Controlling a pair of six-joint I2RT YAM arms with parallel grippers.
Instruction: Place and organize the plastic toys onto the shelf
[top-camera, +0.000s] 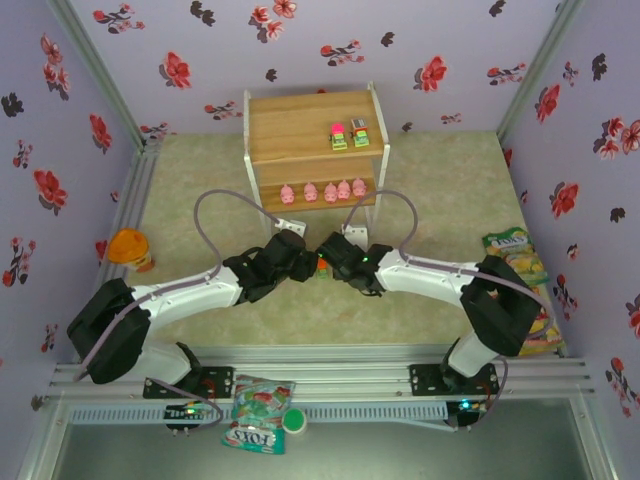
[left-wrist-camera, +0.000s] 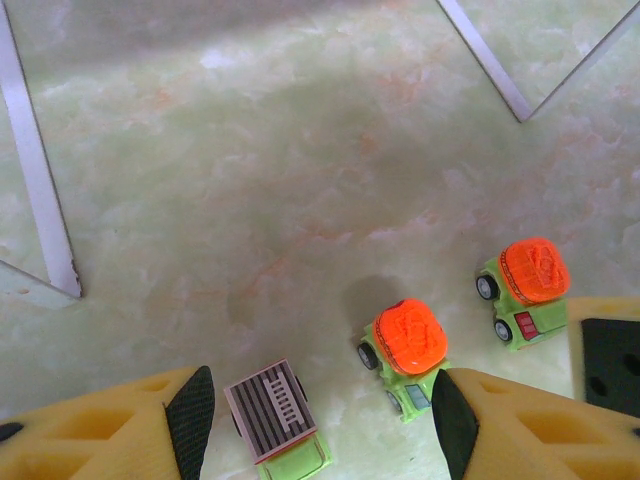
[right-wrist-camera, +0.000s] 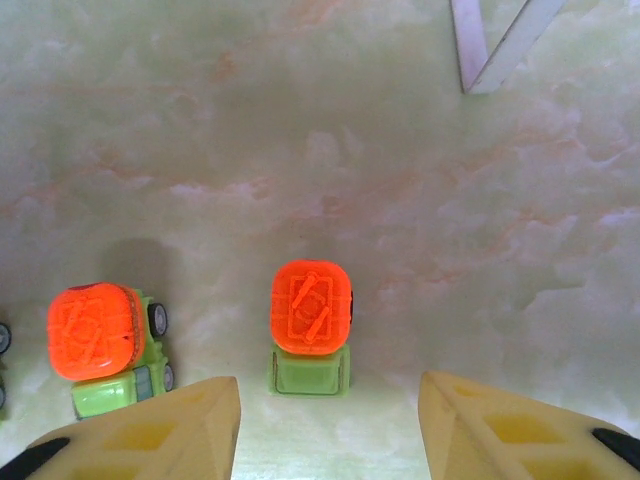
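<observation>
Lying on the green mat (top-camera: 190, 170) near the shelf (top-camera: 290, 115), the grey-topped car (left-wrist-camera: 275, 420) is being straddled, ungripped, by the parted left gripper (left-wrist-camera: 320, 425); an orange-topped car (right-wrist-camera: 311, 325) likewise by the released right gripper (right-wrist-camera: 330, 425). Five pigs (top-camera: 323, 191) are being carried on the lower tier, two cars (top-camera: 349, 134) on the upper.

Lilac walls (top-camera: 330, 25), red and dark flower print; pale green marbled tabletop (top-camera: 450, 190), soft even light

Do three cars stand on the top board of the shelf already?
No, the shelf carries two cars on its top board: a pink-topped car and a grey-topped car.
</observation>
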